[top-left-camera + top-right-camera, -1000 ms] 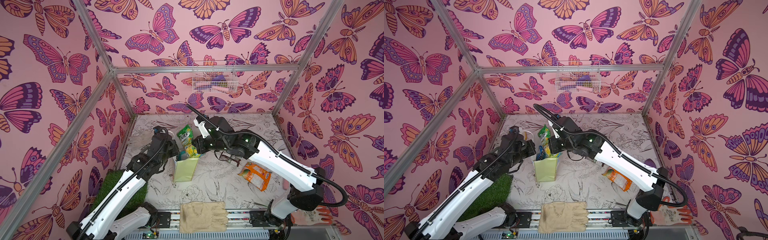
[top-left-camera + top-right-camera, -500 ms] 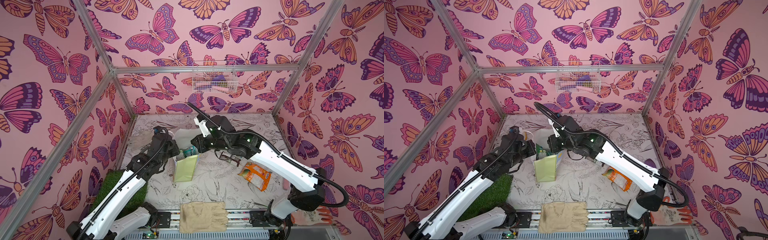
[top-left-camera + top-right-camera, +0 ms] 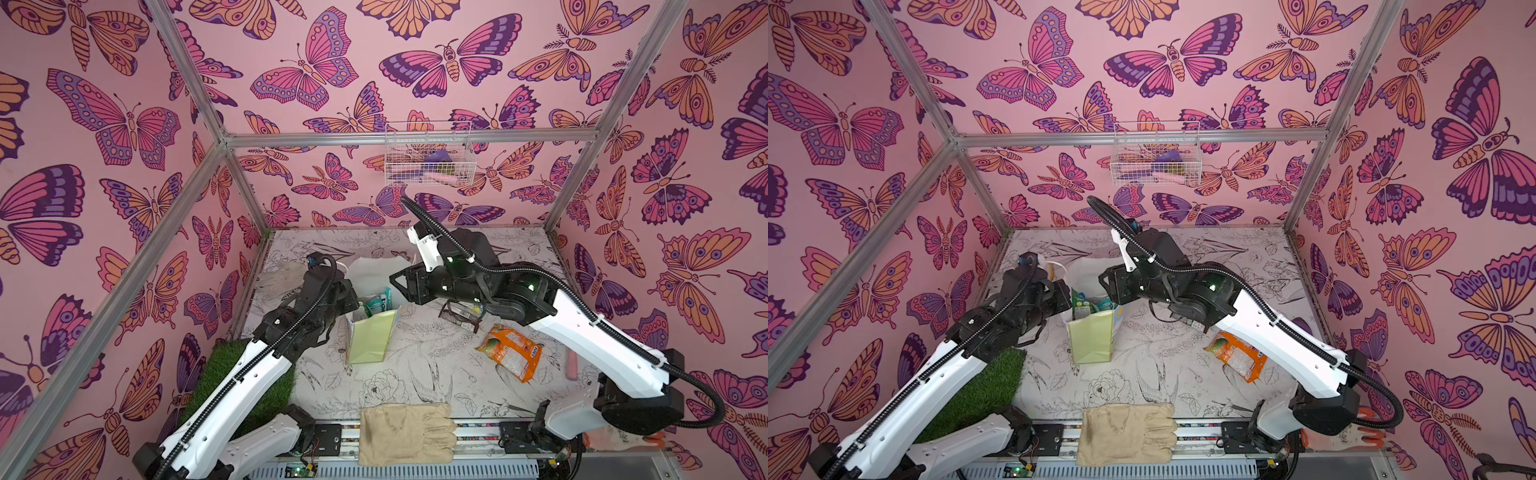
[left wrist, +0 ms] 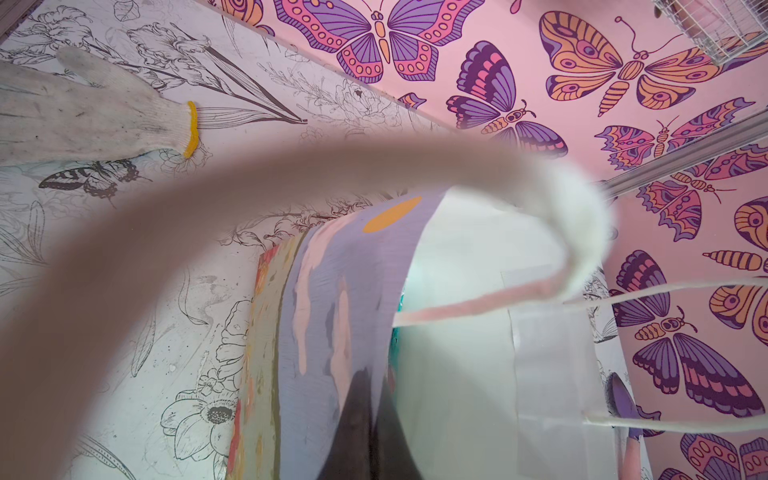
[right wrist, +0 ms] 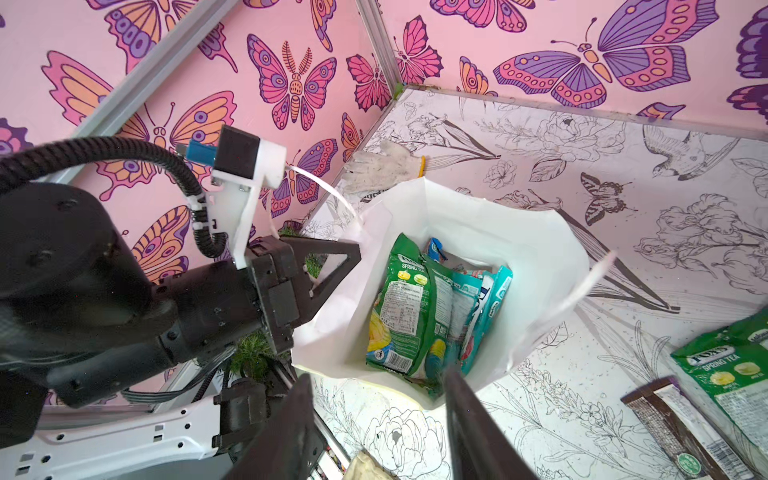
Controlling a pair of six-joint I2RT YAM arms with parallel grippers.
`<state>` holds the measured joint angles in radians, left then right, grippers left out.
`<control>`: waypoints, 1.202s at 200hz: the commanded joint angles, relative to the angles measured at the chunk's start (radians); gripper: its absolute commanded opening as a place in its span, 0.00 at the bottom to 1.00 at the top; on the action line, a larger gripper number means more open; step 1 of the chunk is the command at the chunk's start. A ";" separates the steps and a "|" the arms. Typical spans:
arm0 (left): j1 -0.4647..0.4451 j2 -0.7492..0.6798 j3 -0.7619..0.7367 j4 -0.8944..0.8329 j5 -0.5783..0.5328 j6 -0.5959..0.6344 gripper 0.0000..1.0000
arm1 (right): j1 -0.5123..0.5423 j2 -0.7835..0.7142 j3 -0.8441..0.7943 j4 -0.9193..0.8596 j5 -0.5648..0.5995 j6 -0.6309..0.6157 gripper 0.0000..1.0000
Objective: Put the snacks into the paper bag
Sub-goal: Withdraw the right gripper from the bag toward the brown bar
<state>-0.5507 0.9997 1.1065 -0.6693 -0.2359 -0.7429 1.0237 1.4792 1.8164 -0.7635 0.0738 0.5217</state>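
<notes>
**Bag pinched open, right fingers spread empty above it**

Your left arm is stretching low toward the paper bag [image 3: 372,336]. Its left gripper [image 5: 347,257] is pinching the bag's rim, fingers closed on the paper. Your right arm is arching over the bag's other side. The right gripper [image 5: 378,374] is hanging above the bag's mouth, fingers spread and carrying nothing.

Inside the bag, a green packet [image 5: 399,316] and teal packets [image 5: 490,299] are standing on edge. Outside it, on the right arm's side, an orange packet [image 3: 509,349], a loose green packet [image 5: 731,374] and a dark brown bar [image 5: 673,419] are lying on the flower-printed table [image 3: 415,374]. A beige glove [image 3: 403,432] is lying at the table's edge in front of the bag. A wire basket [image 3: 428,166] is hanging on the pink butterfly wall [image 3: 332,62] behind it.
</notes>
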 commanded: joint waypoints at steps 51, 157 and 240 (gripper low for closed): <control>-0.005 -0.016 -0.001 0.037 -0.026 0.000 0.00 | -0.030 -0.134 -0.127 -0.019 0.098 0.009 0.74; -0.003 -0.012 -0.002 0.038 -0.028 0.002 0.00 | -0.167 -0.309 -0.341 -0.010 0.107 0.096 0.85; -0.003 -0.024 -0.016 0.037 -0.029 -0.003 0.00 | -0.222 -0.367 -0.405 -0.044 0.142 0.136 0.94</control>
<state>-0.5507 0.9966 1.1015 -0.6682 -0.2451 -0.7422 0.8169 1.1271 1.4235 -0.7734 0.1814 0.6346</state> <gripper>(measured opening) 0.044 0.937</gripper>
